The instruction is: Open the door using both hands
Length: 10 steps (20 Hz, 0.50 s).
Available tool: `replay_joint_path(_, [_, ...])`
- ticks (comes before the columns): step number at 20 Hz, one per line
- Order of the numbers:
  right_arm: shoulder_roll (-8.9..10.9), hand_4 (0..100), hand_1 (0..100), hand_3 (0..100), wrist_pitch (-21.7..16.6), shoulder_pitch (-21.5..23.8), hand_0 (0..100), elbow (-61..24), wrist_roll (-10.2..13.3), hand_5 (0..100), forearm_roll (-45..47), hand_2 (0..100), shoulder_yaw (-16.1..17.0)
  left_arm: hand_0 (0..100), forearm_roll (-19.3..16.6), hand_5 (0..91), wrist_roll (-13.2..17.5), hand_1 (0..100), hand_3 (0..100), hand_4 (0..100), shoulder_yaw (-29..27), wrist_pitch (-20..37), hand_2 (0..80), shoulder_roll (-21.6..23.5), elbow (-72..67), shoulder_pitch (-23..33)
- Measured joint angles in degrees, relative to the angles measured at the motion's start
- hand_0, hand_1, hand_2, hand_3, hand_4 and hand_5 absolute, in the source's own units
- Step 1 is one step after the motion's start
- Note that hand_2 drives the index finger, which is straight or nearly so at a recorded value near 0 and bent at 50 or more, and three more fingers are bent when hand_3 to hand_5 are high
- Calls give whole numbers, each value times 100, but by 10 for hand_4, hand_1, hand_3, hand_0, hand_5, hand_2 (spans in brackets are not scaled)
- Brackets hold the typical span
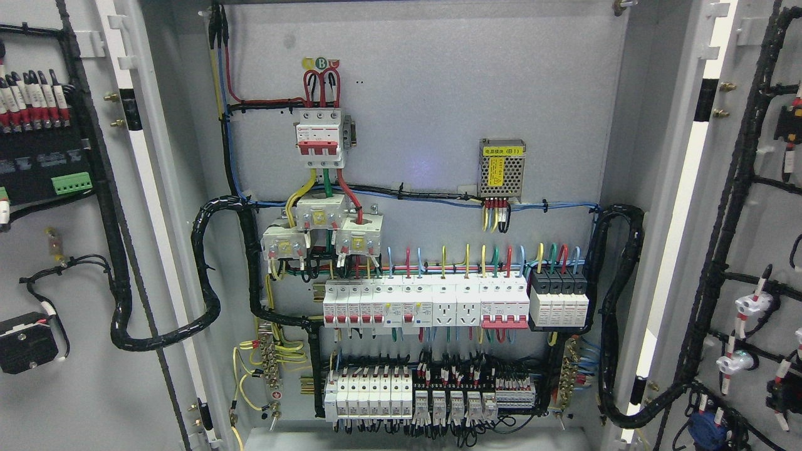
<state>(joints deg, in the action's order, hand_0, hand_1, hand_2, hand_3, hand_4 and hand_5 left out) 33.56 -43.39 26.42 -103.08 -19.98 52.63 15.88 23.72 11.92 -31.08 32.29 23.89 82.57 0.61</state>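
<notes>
Cabinet (426, 125) wide open; left door (69, 263) swung back at left edge, right door (752, 250) swung back at right edge; breaker rows (451, 304) and black cable looms (207, 269) exposed inside; no robot hand in view, state impossible to tell.

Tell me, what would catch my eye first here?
Probably the open electrical cabinet, both doors swung wide: the left door and the right door show their wired insides. At centre, a row of white breakers under coloured wires stands out, with a red-handled main breaker higher up. No robot hands show.
</notes>
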Motion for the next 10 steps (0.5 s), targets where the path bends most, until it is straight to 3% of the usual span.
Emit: replay_joint_path(10, [0,0,0,0,-23,12,106,-9,17,0,55,0,29,0,20,0,-7,0,0,30,-23,45,0,92,-151,-51])
